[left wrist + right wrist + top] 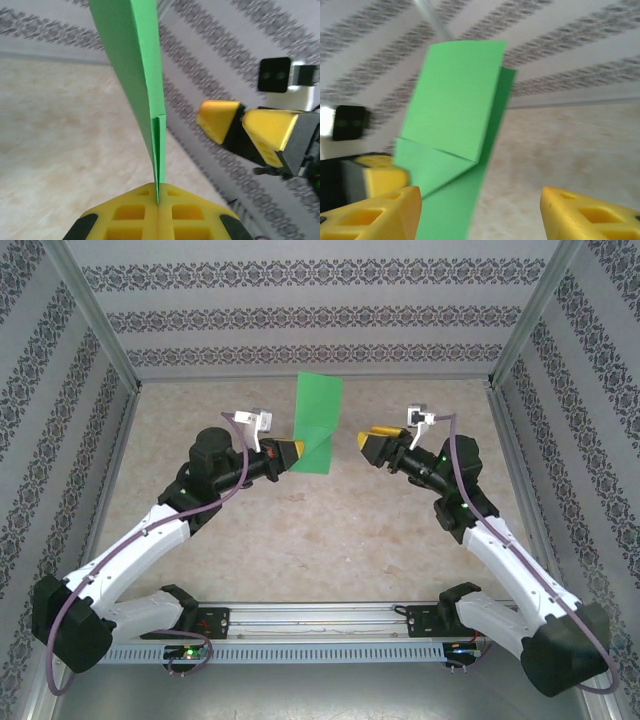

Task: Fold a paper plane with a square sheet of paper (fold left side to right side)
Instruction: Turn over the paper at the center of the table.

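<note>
Aloft above table (300, 540) — folded square sheet of paper (320, 412) stands upright, lower edge clamped in left gripper (289, 453); right gripper (372, 443) faces it nearby — jaws spread, apart from sheet.

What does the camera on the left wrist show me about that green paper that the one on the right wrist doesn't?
Left wrist view: the folded bright green paper sheet edge-on, its lower end pinched between the shut yellow fingers of the left gripper, with the right gripper opposite, jaws apart. Right wrist view: the sheet's broad face, a folded-over flap with a slanted crease near its lower corner, between that gripper's own parted fingers. Both: the sheet standing upright, with the beige table and striped patterned walls behind.
</note>
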Controlling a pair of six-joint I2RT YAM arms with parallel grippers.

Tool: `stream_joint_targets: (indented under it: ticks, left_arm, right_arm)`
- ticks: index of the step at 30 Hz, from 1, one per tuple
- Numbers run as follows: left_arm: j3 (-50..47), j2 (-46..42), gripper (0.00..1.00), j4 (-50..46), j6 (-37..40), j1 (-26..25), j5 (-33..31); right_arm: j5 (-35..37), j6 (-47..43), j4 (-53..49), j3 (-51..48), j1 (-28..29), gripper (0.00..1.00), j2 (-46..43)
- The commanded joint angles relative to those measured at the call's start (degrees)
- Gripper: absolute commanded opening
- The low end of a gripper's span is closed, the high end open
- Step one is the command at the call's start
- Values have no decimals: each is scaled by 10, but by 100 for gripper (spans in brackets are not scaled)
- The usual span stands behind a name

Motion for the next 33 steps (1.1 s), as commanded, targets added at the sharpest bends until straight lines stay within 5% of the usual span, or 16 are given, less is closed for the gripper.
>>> stream_joint_targets:
  ticks: [1,8,12,18,27,33]
  left_arm:
    - [63,17,0,-239,114,-46,-134]
    - [189,130,0,-449,148,-156,-388]
    - [262,232,0,-579,107,-206,-541]
    - [334,364,0,-709,8,-238,-650]
    - [347,464,0,-790,-138,-260,-660]
    - [286,465,0,-655,-154,-263,-549]
  right_arm:
    - [160,-112,-189,16,-5,67,-16]
    - [337,-131,-306,10,-29,90,-8]
    - [339,-118,-305,-13,-58,98,0]
    - [311,-113,-296,-25,-78,98,18]
    - [285,-104,-281,-32,-89,98,41]
    - [262,-96,-273,-31,-93,98,56]
